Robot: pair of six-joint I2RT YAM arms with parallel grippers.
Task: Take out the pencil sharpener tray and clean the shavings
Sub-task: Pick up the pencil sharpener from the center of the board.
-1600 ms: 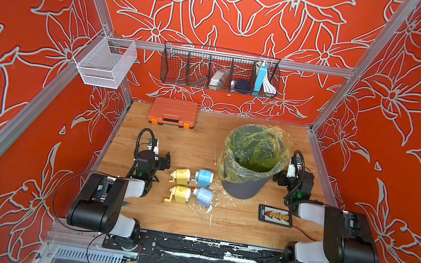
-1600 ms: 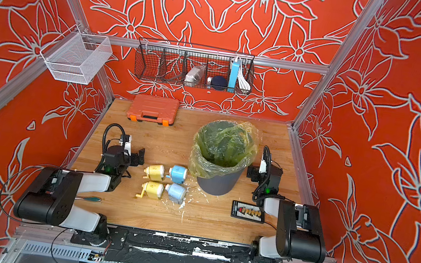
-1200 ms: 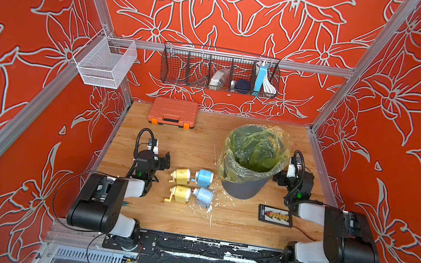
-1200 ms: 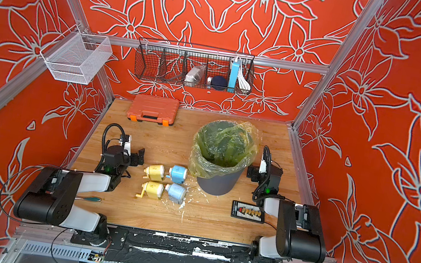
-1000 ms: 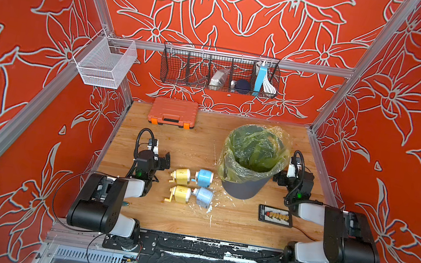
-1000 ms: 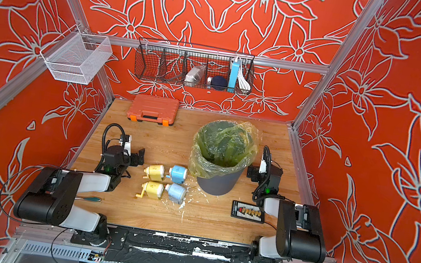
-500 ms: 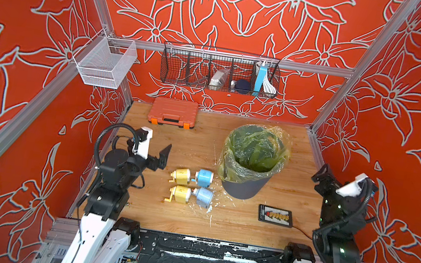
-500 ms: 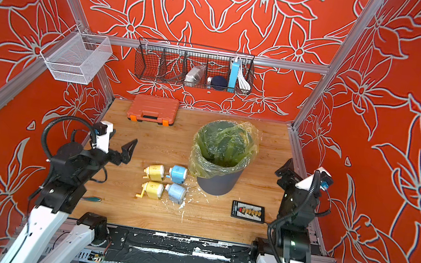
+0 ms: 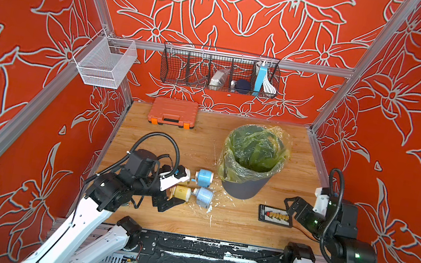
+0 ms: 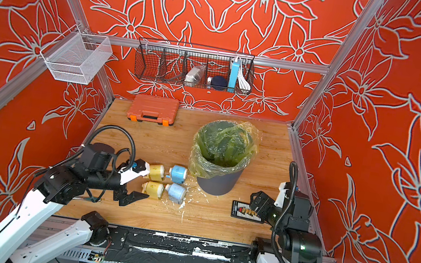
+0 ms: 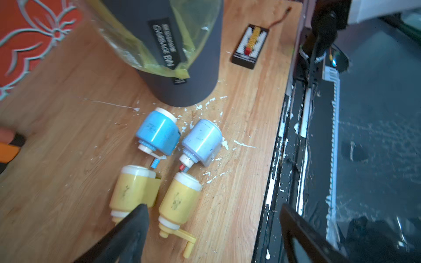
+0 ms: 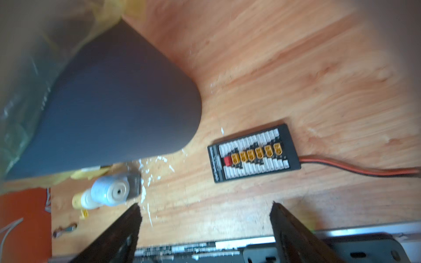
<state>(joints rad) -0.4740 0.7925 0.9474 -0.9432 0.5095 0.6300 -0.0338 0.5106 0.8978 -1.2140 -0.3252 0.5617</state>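
**Hovering open just short of the yellow sharpeners**

Holding the left jaws wide, gripping nothing, just short of the crank ends of the front yellow sharpener (image 11: 178,202) and the rear yellow sharpener (image 11: 132,193). Finding both lying on their sides, touching or nearly touching the blue sharpener (image 11: 158,134) and the pale blue sharpener (image 11: 202,143) beyond. Reading every long axis as running from the left arm (image 9: 109,193) toward the bin (image 9: 243,189), cranks pointing back at that arm. Not making out any tray clearly. Noting shavings (image 11: 211,100) lying scattered on the desk (image 9: 218,224) by the bin's foot. Holding the right jaws wide and empty over the connector board (image 9: 274,214), well apart from the sharpeners. Judging the left arm nearer.
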